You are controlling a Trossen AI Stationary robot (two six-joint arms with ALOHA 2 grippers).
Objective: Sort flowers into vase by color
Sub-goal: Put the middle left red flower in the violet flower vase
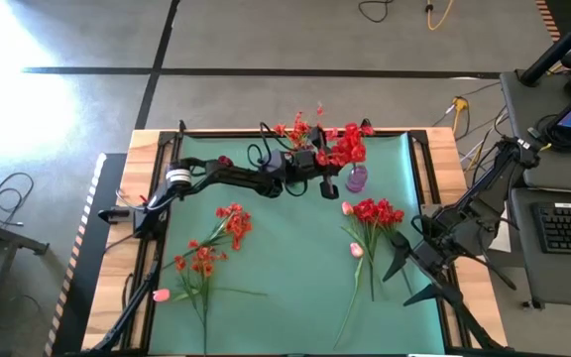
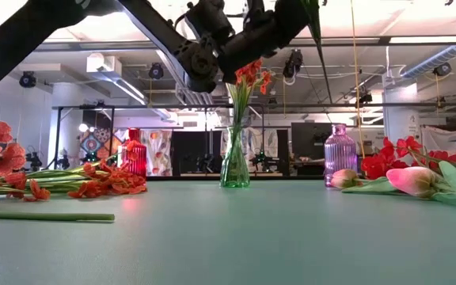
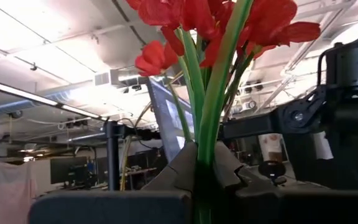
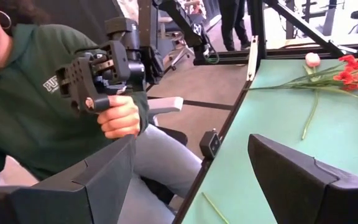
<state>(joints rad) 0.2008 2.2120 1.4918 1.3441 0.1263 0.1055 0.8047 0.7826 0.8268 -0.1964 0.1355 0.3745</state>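
Flowers with red blossoms sit clamped by their green stems in the left gripper, jaws closed on them, at 12 o'clock on the green mat, near the purple vase. Risk, as judged: stems miss the narrow neck or tip the vase; the clear vase stands near. Right gripper waits at 4 o'clock, jaws apart, empty. Loose flowers lie at 8 o'clock.

a green-covered table carries loose flowers, a clear vase and a purple vase.
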